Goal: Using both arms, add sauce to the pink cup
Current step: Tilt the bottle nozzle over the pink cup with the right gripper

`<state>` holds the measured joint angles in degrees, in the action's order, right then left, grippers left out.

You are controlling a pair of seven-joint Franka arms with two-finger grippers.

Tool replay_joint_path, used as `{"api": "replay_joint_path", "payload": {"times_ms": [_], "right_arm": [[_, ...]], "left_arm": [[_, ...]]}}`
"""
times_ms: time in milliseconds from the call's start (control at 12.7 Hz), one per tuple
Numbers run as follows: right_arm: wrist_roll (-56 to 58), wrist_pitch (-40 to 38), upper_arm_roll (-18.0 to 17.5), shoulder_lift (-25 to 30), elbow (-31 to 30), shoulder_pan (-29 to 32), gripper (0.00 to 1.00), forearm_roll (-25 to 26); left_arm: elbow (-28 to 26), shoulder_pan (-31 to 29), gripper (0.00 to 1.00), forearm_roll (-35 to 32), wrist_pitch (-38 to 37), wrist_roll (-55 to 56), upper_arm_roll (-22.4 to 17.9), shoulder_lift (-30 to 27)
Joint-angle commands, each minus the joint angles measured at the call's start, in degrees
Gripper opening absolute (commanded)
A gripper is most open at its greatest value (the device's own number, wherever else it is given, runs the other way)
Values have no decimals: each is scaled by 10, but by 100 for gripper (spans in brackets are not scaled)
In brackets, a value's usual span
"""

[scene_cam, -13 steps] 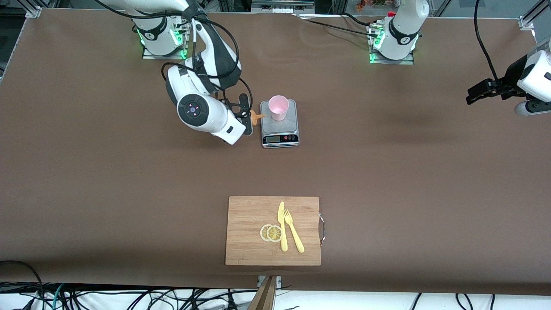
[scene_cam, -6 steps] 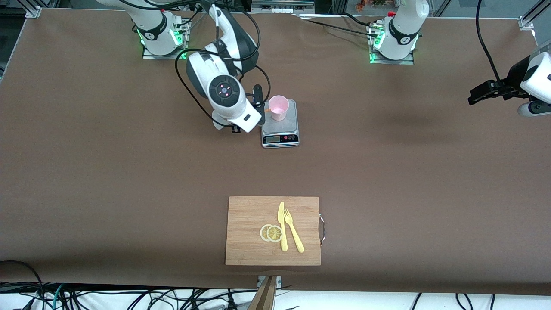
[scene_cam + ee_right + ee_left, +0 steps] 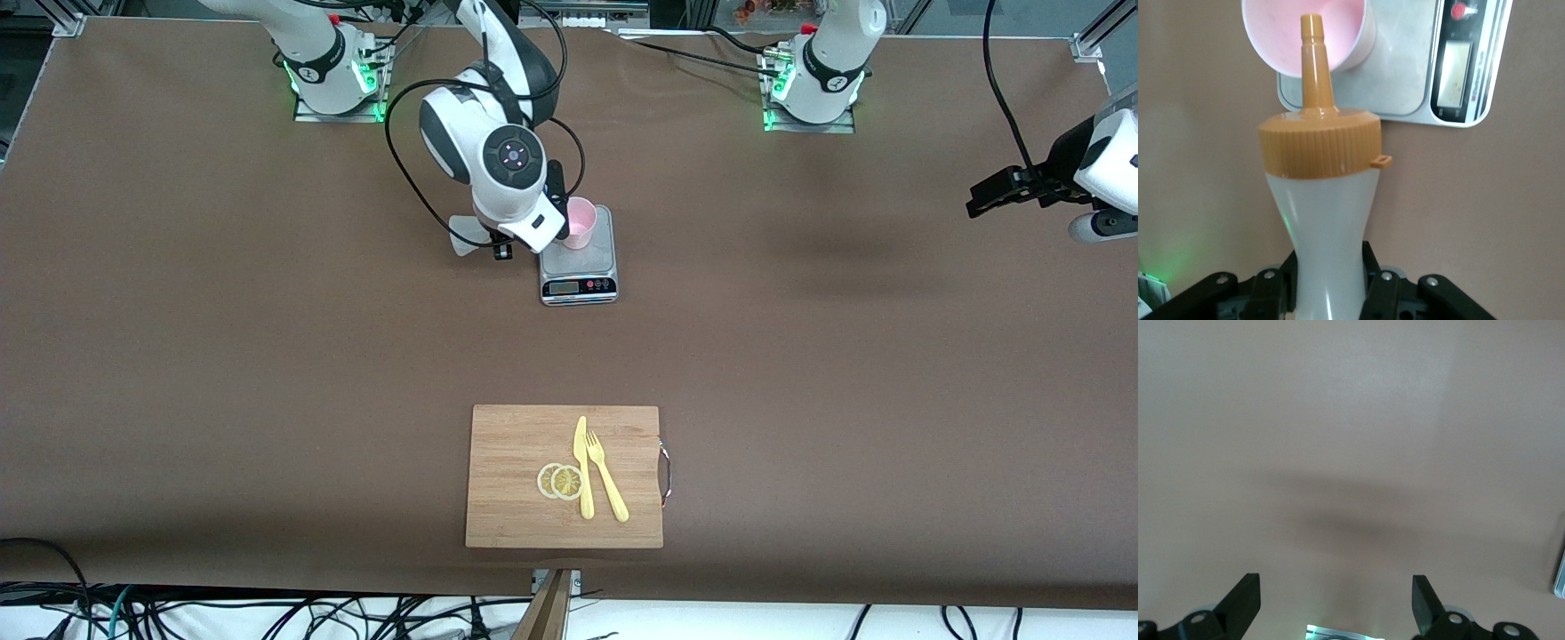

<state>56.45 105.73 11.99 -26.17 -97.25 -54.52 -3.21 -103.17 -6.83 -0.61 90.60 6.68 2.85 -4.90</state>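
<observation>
The right tool [image 3: 1328, 293] has swung the sauce [image 3: 1321, 200] nozzle over the pink cup [image 3: 1305, 33]

White jointed arms [image 3: 498, 160], black bands, black cables.

Robotics lab, not a real kitchen. Two arm bases [image 3: 333, 71] w/ green status lights are bolted to a big desk [image 3: 178, 356] w/ brown cover. Aluminium frame rails at the corners, loose cable tangle [image 3: 267, 613] along the edge nearest the front cam. Kitchen props staged: digital scale [image 3: 579, 267], cutting board [image 3: 516, 480].
</observation>
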Motion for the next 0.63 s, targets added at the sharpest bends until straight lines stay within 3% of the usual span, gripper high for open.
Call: {"api": "replay_joint_path", "payload": {"times_ms": [0,553], "right_arm": [[-24,1,2,6,-7,-17,11,28],[-114,-13,2,2,-3,-46,10,88]], "left_arm": [[10,2,100,-15,-9,-2,-2,3],[10,2,100,-14,-7,-2,-2,5]]}}
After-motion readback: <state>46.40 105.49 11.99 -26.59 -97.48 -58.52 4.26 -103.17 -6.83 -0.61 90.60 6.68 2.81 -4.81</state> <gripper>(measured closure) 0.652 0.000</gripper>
